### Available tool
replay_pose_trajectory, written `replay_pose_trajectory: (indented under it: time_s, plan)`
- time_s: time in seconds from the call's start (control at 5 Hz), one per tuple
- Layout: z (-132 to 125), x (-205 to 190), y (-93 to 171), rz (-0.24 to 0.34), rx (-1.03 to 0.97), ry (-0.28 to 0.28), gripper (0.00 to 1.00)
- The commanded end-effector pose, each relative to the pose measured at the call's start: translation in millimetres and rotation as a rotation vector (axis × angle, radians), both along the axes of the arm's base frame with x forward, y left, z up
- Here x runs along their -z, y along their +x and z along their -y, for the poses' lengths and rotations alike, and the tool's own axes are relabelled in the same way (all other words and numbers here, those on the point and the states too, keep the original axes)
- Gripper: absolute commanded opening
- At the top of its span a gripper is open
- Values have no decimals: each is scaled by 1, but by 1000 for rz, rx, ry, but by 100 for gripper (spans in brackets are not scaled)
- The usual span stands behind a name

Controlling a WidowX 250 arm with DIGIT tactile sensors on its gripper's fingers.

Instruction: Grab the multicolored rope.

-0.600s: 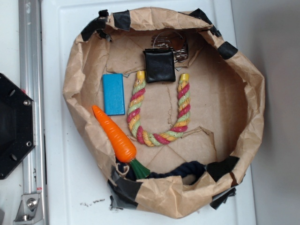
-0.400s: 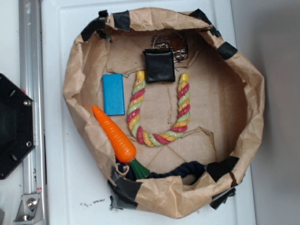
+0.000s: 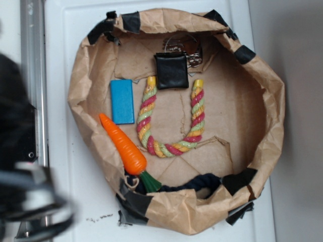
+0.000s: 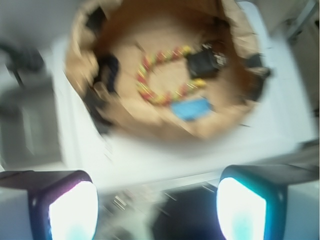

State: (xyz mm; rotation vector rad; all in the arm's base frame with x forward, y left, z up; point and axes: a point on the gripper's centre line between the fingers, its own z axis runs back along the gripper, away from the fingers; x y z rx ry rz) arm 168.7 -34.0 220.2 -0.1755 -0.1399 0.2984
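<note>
The multicolored rope (image 3: 171, 118), twisted pink-red, yellow and pale green with yellow ends, lies U-bent in the middle of a brown paper basket (image 3: 275, 101). It also shows blurred in the wrist view (image 4: 162, 80). My arm enters as a dark blur (image 3: 25, 176) at the left edge, well outside the basket. My gripper (image 4: 157, 210) is open and empty, its two pale fingertips (image 4: 72, 212) wide apart, high above the white table and far from the rope.
In the basket lie a blue block (image 3: 122, 101), an orange plastic carrot (image 3: 125, 145), a black square pouch (image 3: 171, 70) with metal parts behind it, and a dark navy rope (image 3: 194, 182) at the front wall. A metal rail (image 3: 33, 60) runs along the left.
My arm has swung into the exterior view at the lower left, covering the black base plate. The rope and the other things have not moved.
</note>
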Motion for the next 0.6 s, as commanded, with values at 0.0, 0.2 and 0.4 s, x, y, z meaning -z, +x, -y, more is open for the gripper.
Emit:
replay_pose_trajectory:
  time_s: [0.0, 0.2, 0.4]
  plan:
    - [-14, 50, 85, 56, -510, -15, 100]
    - [-35, 98, 112, -26, -762, -30, 100]
    - [-44, 132, 118, -68, -832, -5, 100]
